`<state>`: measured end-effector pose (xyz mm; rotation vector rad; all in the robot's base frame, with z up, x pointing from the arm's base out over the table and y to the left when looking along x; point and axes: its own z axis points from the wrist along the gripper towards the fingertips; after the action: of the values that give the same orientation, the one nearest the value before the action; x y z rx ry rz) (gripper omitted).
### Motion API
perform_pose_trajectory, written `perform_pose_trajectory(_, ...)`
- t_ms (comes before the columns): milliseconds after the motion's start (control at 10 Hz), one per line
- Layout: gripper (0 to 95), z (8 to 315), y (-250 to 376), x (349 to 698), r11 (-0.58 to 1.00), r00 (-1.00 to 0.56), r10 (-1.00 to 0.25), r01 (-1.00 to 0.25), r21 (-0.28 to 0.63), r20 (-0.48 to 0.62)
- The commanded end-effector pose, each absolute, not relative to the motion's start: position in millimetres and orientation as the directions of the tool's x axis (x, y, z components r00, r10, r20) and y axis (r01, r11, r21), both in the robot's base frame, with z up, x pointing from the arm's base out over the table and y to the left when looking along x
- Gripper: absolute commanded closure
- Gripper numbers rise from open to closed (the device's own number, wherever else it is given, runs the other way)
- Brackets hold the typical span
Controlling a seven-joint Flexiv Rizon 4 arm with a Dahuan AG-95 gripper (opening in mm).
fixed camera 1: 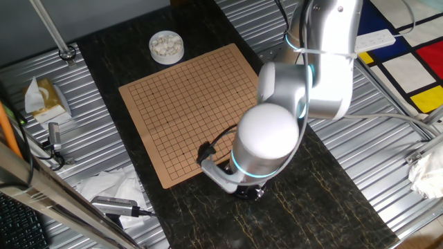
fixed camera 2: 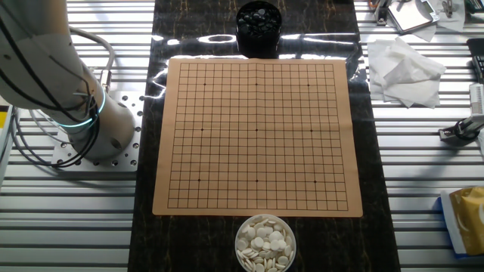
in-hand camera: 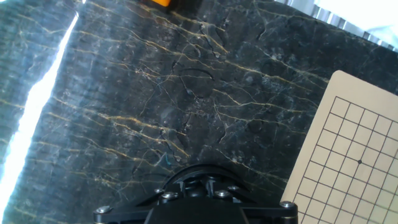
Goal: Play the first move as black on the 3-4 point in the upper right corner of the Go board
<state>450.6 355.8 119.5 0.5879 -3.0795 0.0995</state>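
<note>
The Go board (fixed camera 2: 257,136) lies bare, with no stone on it. The black stones show only as a heap in the round black bowl (fixed camera 2: 259,26) at the board's far edge; no single black stone is out. The crossings one step from the upper right star dot (fixed camera 2: 308,85) are empty. My gripper hangs under the arm (fixed camera 1: 277,131), past the board's near corner, mostly hidden. In the hand view its dark body (in-hand camera: 199,202) shows, above dark marble, with a board corner (in-hand camera: 354,155) to the right. The fingers are visible.
A white bowl of white stones (fixed camera 2: 265,242) stands at the board's near edge and shows in both fixed views (fixed camera 1: 166,46). The robot base (fixed camera 2: 83,125) stands left of the board. Crumpled tissue (fixed camera 2: 404,72) and tools lie on the ribbed metal around the marble strip.
</note>
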Motion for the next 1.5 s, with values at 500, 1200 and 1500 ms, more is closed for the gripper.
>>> perform_pose_trajectory(500, 76.0, 119.3, 356.1, 451.2, 0.931, -0.933, -0.360, -0.361, -0.049, 0.015)
perform_pose_trajectory(1200, 76.0, 119.3, 356.1, 451.2, 0.931, -0.933, -0.360, -0.361, -0.049, 0.015)
perform_pose_trajectory(1500, 76.0, 119.3, 356.1, 451.2, 0.931, -0.933, -0.360, -0.361, -0.049, 0.015)
